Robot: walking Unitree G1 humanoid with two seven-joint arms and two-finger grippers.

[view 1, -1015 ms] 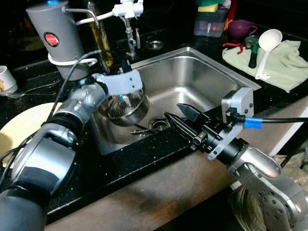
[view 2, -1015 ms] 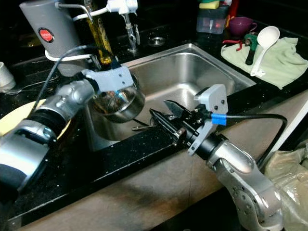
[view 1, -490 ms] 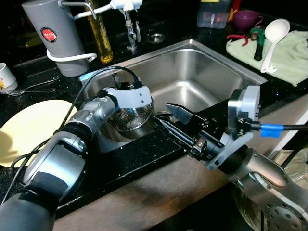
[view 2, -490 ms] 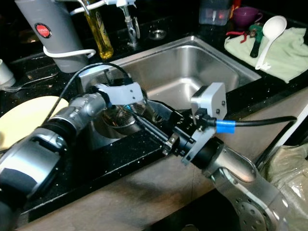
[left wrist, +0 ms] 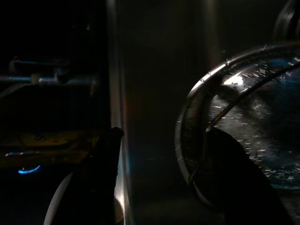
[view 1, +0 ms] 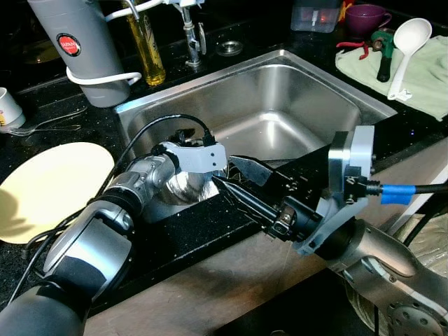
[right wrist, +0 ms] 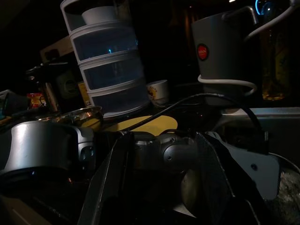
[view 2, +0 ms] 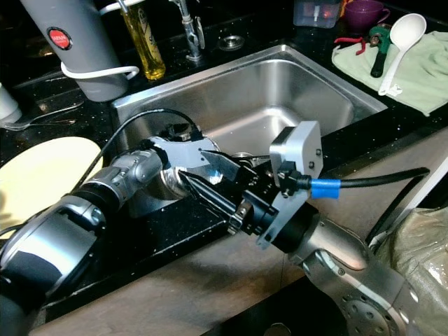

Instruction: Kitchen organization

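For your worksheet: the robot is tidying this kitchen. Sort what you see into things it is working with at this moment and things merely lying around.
In use:
left gripper, down in the sink
steel bowl, at the left gripper
right gripper, fingers apart, beside the bowl

Lying about:
yellow plate
oil bottle
grey jug
white ladle on a green cloth
purple cup

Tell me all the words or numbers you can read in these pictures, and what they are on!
Round red label on the tall grey cylinder jug: white lettering, too small and blurred to read.
Yellow liquid bottle by the tap: no label readable.
Clear plastic box with red contents: nothing legible.
No other text can be read.
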